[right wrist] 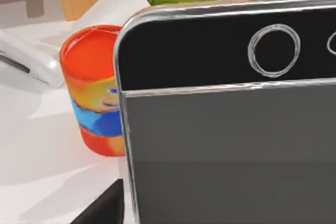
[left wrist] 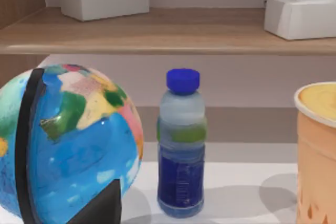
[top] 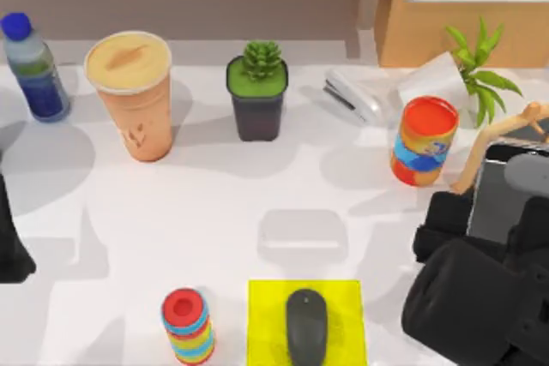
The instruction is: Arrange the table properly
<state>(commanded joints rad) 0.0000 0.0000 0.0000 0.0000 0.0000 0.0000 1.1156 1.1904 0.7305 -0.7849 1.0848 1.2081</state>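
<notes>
The table [top: 214, 212] is a wide, smooth, plain white top lying flat — grey shadows fall across it. It spreads below the right gripper [top: 480, 237] at the right edge, whose black fingers [top: 446, 220] hang over it.

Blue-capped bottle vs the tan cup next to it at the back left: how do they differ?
The bottle is slim, see-through, with a dark blue label and a blue screw cap; the cup is wider, opaque tan-orange, and tapers toward its base. The bottle narrows to a small cap, while the cup's top is a broad cream-rimmed disc. The bottle stands nearer the left edge of the table; the cup stands to its right. Both stand upright, apart.
</notes>
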